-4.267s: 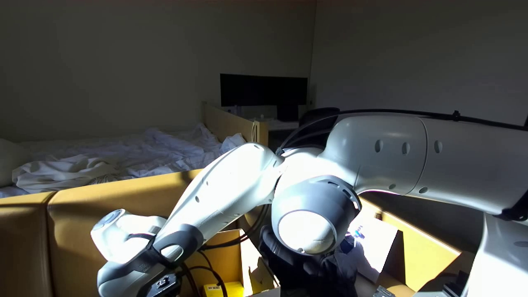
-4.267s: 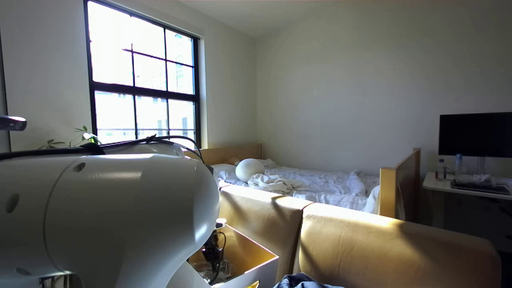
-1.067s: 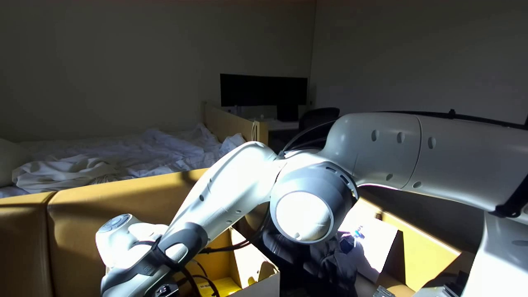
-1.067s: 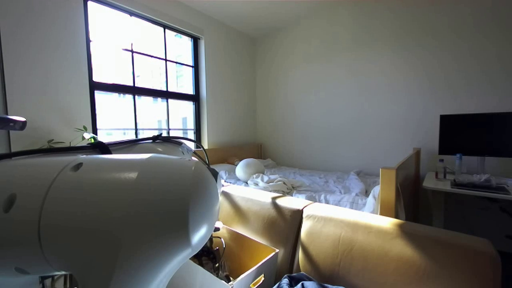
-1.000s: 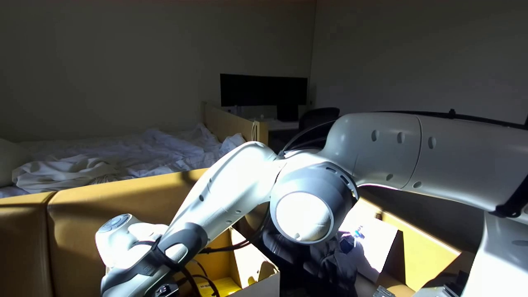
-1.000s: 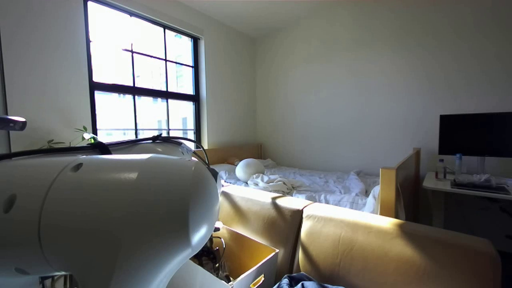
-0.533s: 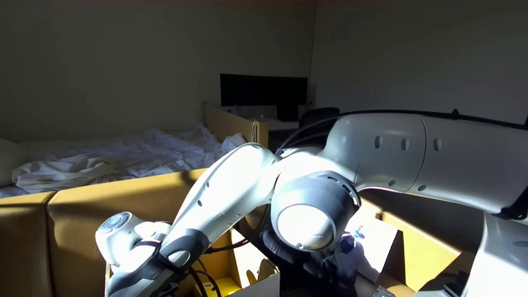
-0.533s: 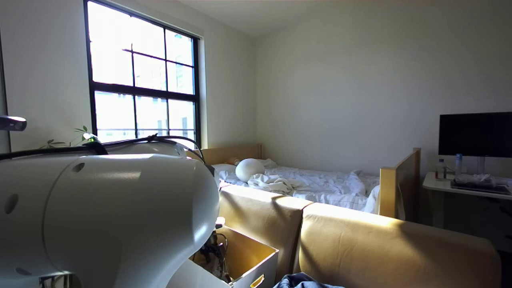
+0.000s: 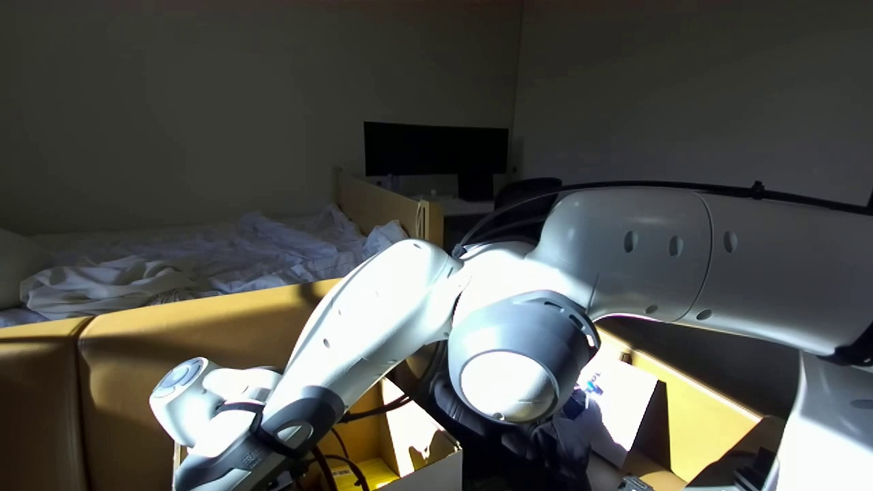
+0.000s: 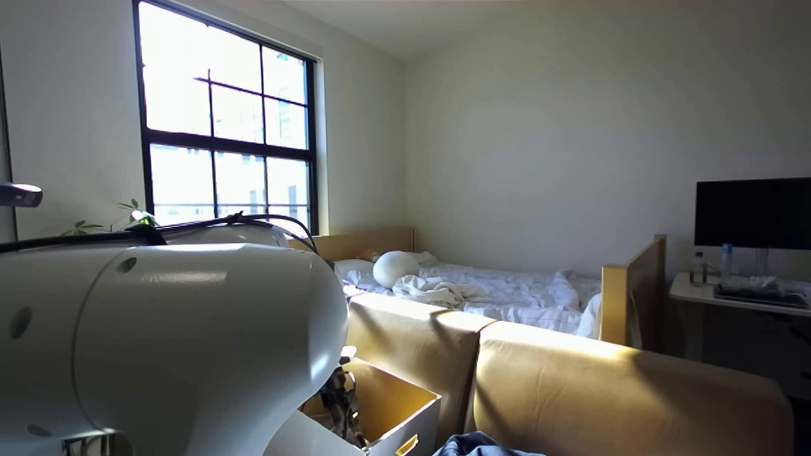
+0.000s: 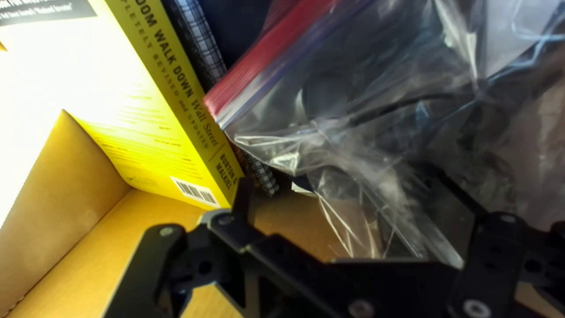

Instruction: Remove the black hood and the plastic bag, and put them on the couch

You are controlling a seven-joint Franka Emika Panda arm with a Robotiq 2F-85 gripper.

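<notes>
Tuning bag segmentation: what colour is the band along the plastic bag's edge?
Red: the band on the plastic bag shows best in the wrist view.

Both exterior views facing couch (image 9: 198, 327), bed (image 10: 519, 291) and monitor (image 10: 754, 214), arm (image 10: 203, 335) large up close, window (image 10: 234, 114) in an exterior view, wrist view tight, down into box (image 11: 66, 176) over gripper (image 11: 339, 180)

On the book (image 11: 145, 121), the spine (image 11: 178, 86) reads "…DOM WALK DOWN Wall Street", "…PLETELY REVISED and UPDATED" and "BURTON G MALKIEL"; print on the cover (image 11: 132, 137) is too blurred to read.
</notes>
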